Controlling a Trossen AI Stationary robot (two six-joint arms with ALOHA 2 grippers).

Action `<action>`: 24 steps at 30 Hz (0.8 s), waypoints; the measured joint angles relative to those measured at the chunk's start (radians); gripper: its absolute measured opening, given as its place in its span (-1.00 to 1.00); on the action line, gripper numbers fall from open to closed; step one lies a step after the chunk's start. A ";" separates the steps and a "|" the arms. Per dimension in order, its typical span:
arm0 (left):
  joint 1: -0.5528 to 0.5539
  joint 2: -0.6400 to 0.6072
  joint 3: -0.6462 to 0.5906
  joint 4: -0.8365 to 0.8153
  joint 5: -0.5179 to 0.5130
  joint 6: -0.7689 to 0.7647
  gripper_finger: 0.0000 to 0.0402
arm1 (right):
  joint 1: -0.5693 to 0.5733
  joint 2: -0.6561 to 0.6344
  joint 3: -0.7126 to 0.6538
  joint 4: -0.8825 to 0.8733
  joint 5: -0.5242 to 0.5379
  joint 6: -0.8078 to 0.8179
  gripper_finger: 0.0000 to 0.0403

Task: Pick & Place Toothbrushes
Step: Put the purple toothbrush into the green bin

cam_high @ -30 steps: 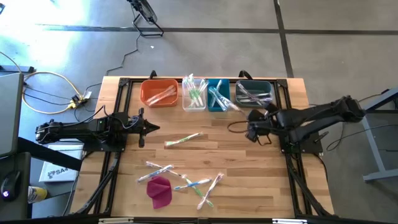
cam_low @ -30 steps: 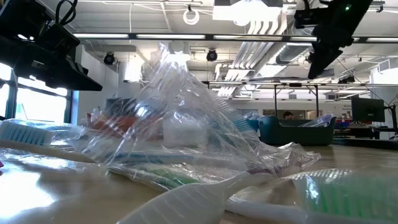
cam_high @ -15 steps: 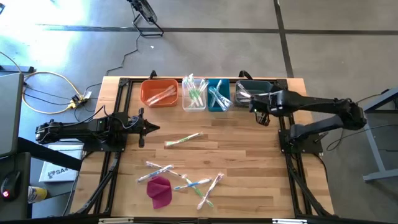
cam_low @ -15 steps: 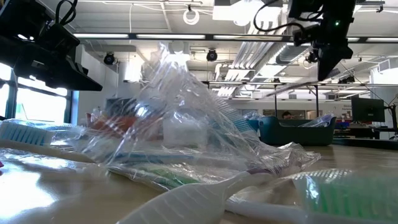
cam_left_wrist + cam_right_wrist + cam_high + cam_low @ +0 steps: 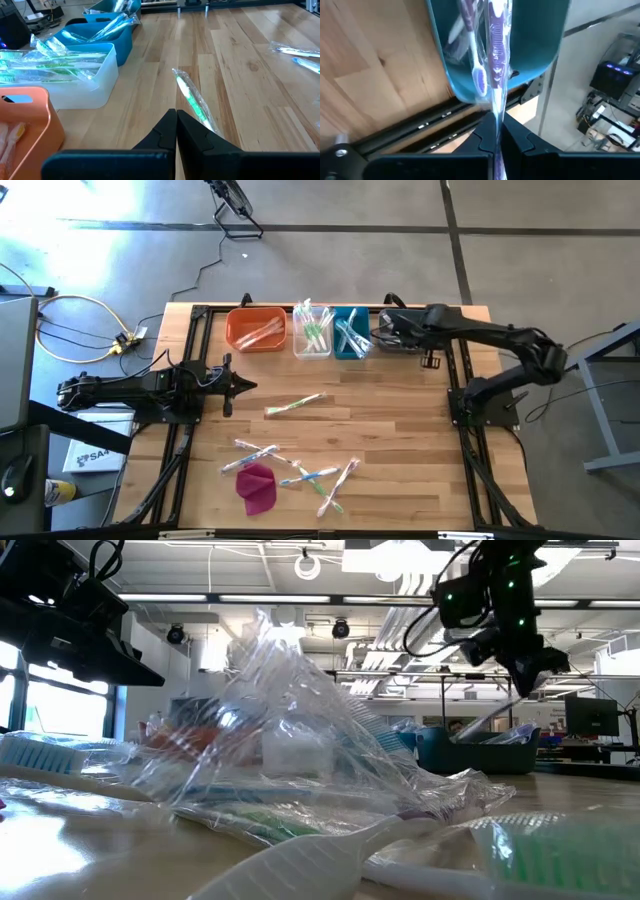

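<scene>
Right gripper (image 5: 388, 330) has swung from mid-table to above the dark teal bin (image 5: 408, 316) at the far edge, pinched shut on a purple wrapped toothbrush (image 5: 497, 45) hanging into it. Left gripper (image 5: 248, 385) unchanged, closed and empty, near a green toothbrush (image 5: 295, 405). Loose toothbrushes (image 5: 300, 474) remain near the front; low view is mostly blocked by wrappers.

A magenta cloth lump (image 5: 257, 487) lies on the wooden table (image 5: 400, 430), near its front edge.
</scene>
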 joint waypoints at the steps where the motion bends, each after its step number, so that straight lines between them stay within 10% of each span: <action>1: 0.000 0.000 0.000 0.000 0.000 0.000 -0.97 | -0.009 0.016 0.000 0.012 -0.005 -0.021 -0.98; 15: 0.000 0.000 -0.001 0.002 -0.030 0.006 -0.97 | -0.077 0.111 0.000 0.218 -0.083 -0.291 -0.96; 24: 0.000 0.000 -0.001 0.001 -0.033 0.008 -0.97 | -0.079 0.110 0.000 0.235 0.023 -0.294 -0.59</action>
